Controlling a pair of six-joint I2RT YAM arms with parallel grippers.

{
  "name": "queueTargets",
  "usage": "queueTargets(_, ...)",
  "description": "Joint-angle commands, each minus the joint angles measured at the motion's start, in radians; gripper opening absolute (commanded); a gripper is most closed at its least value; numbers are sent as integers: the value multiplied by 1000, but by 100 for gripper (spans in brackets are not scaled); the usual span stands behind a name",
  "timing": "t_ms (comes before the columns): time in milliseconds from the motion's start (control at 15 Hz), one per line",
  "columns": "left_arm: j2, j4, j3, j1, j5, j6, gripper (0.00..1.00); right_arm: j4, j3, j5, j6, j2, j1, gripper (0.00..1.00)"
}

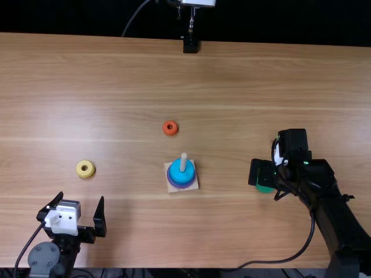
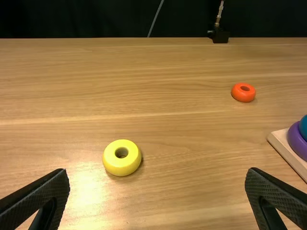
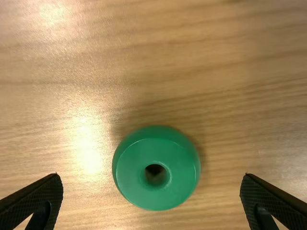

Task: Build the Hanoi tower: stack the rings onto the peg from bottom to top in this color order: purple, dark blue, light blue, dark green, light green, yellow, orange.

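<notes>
Dark backing runs along the far side of the light brown bench, and from where I stand the rings are easy to pick out; the square base sits near the middle, its pale peg rising from the blue ring, with the purple ring below. Off to the right, the right claw is spread wide over the green ring, holding nothing; that ring lies flat between the fingers, touching neither. I take it for the dark green one, due next on the stack; best to centre over it, go straight down until the tips are low on its sides, then close evenly so it doesn't skid or tip; lift it level, clear the peg's top, line up the hole and lower before letting go. Over on the left, the left claw also stands wide open and empty, near the yellow ring; the orange ring lies beyond the base, and both ought to wait their turn.
</notes>
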Motion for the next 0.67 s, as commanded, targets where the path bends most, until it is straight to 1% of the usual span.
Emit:
queueTargets(0,-12,-74,-105,3,22,12,100,-1,-28,10,-6,17,10,100)
queueTargets(267,-12,-74,-105,3,22,12,100,1,-39,17,-2,53,11,100)
queueTargets(467,-12,-74,-105,3,22,12,100,3,-45,45,-4,87,13,100)
queueTargets(600,-12,-74,-105,3,22,12,100,3,-45,54,-4,95,14,100)
